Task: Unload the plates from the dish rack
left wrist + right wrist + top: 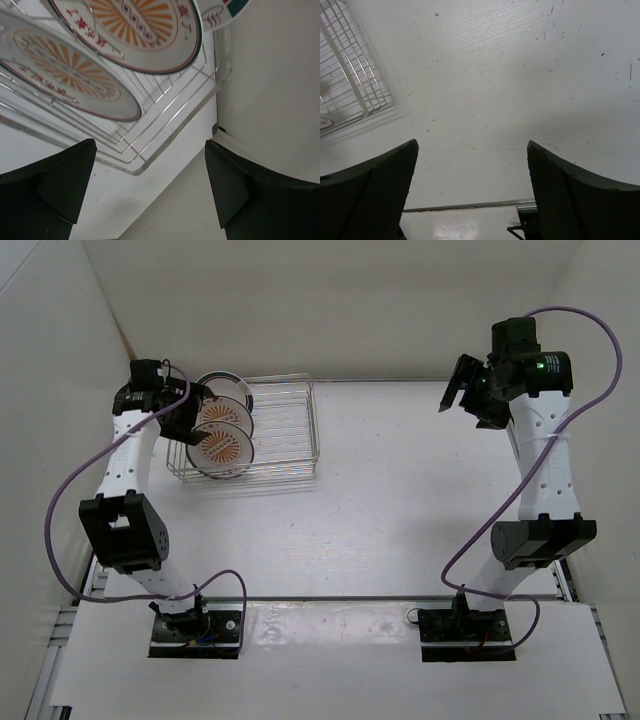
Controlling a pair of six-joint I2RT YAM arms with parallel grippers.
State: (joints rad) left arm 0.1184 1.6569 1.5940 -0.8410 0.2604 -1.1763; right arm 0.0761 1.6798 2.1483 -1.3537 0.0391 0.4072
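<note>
Plates point(224, 447), three, stand on edge in the left end of the dish rack point(285, 425); the rearmost seems green-rimmed. Left claw point(150, 147) hangs released just beside that end, near the plates, grasping nothing. Right claw point(472, 147), likewise released, hovers over bare table point(400, 510) well right of the rack.

Wire dish rack point(286, 432) holds three plates point(224, 426) on edge at its left end.

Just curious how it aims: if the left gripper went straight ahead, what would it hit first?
Probably the dish rack, at its corner wires: the open left gripper points at them, with two sunburst plates standing in the rack behind. Depth is unclear.
</note>
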